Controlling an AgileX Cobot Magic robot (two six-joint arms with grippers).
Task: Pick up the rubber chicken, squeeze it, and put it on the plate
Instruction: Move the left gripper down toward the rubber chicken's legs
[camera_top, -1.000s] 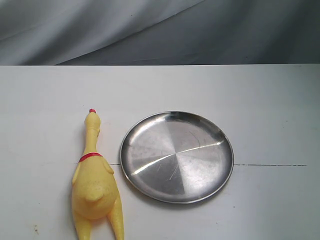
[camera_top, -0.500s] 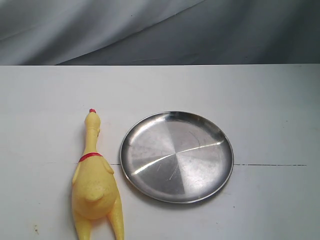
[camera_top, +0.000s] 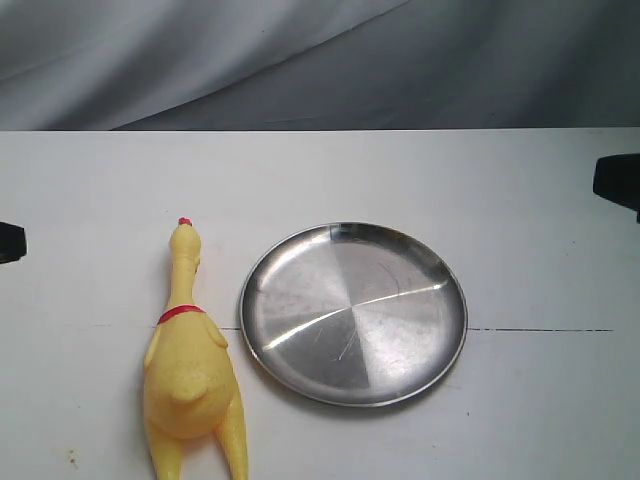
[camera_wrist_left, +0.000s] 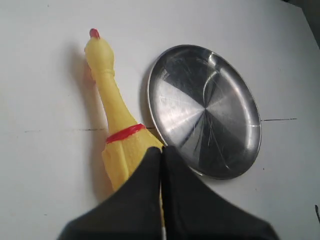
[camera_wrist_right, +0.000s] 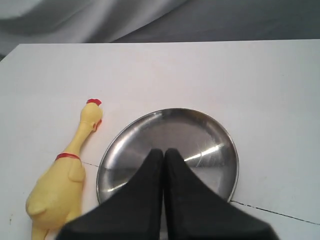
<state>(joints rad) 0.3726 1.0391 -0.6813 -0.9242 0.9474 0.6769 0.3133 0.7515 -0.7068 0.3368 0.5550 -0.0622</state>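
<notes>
The yellow rubber chicken (camera_top: 190, 360) lies on the white table, its red comb pointing to the far side and its feet at the front edge. Just to its right rests the silver plate (camera_top: 300, 262), bare inside. Both also show from the wrists: chicken (camera_wrist_left: 115, 115) and plate (camera_wrist_left: 170, 70) in the left wrist view, chicken (camera_wrist_right: 60, 185) and plate (camera_wrist_right: 210, 131) in the right one. My left gripper (camera_wrist_left: 161, 149) is shut and holds nothing, high above the table to the left of the chicken. My right gripper (camera_wrist_right: 164, 151) is shut and holds nothing, high above the table to the right of the plate.
A grey cloth backdrop (camera_top: 320, 60) hangs behind the table's far edge. A thin dark seam (camera_top: 540, 330) runs across the tabletop to the right of the plate. Dark arm parts poke in at the left edge (camera_top: 10, 242) and the right edge (camera_top: 618, 182).
Dark parts of both arms have come into the exterior view at the left and right edges. The chicken and plate have not moved.
</notes>
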